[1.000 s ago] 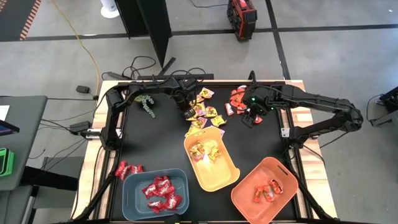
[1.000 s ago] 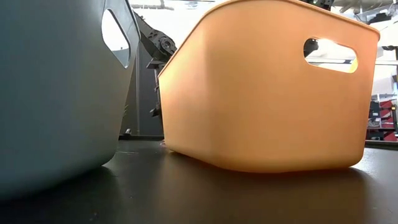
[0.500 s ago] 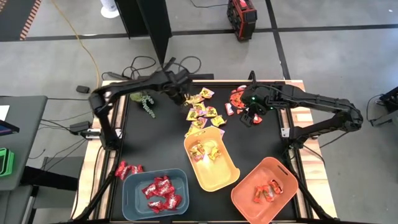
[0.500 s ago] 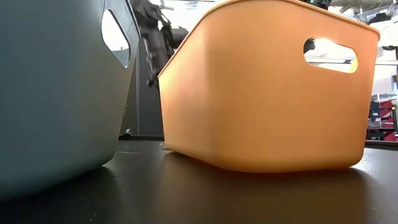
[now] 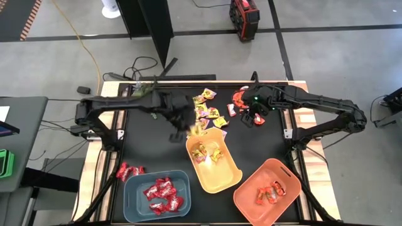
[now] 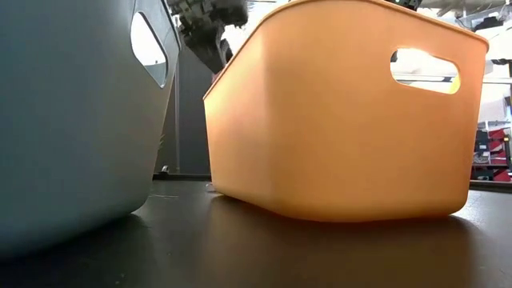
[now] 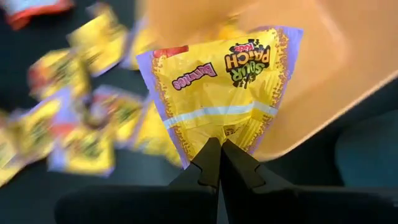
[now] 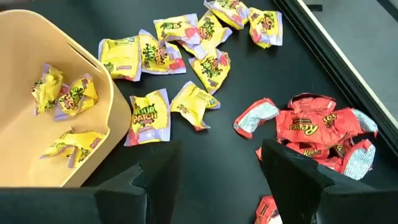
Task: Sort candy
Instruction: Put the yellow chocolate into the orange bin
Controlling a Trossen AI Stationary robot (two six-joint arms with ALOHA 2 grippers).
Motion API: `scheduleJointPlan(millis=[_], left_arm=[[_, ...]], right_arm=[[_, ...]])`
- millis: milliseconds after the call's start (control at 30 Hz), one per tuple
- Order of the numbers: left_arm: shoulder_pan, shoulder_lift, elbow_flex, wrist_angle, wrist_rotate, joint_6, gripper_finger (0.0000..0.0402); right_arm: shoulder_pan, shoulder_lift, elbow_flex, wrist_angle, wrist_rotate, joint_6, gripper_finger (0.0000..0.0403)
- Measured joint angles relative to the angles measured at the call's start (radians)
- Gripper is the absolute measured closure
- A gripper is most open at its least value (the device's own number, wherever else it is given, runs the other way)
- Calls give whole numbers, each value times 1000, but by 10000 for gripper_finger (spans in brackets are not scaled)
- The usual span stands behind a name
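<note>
The left pincer (image 7: 219, 163) is clamped on a yellow crinkly wrapped sweet with pink-purple edges (image 7: 221, 93), gripping it by its lower edge so the packet fans up above the fingertips. In the high view this pincer (image 5: 182, 129) hangs just beside the far rim of the yellow plastic bin (image 5: 232, 172), between that bin and the loose heap of matching yellow sweets (image 5: 207, 113) on the black worktop (image 5: 151, 150). The step in hand looks like the carry: one yellow sweet picked from the heap and on its way to its bin, which already holds a few of the same kind.

The next move likely calls for bringing the packet fully over the bin's mouth, clear of the rim, then spreading the fingers to drop it.

The right pincer (image 8: 217, 165) stands apart and empty, farther from the yellow bin, above the pile of orange-red wrapped sweets with white ends (image 8: 317, 134), apparently poised to take one.
</note>
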Motion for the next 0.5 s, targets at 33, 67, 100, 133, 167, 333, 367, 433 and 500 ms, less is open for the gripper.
scheduleJointPlan(millis=[33,67,100,133,167,333,367,433,500], left_arm=[[-22,10,-4,11,0,1,401],[-38,20,-7,26,0,1,401],[-51,31,-8,43,2,1,401],[-62,45,-8,53,9,3,401],[-70,58,-8,56,25,3,401],[-100,130,-8,106,46,-21,401],[-103,141,-8,121,45,-29,401],[-107,160,-8,154,32,-51,399],[-111,167,-8,167,-7,-68,386]], right_arm=[[0,0,0,2,0,0,165],[0,0,0,2,0,0,165],[0,0,0,1,0,2,165],[0,0,0,1,0,3,165],[0,0,0,1,0,3,165],[7,0,0,1,1,19,165],[10,0,0,1,0,20,165],[16,0,0,1,0,22,165],[23,0,0,1,0,22,165]])
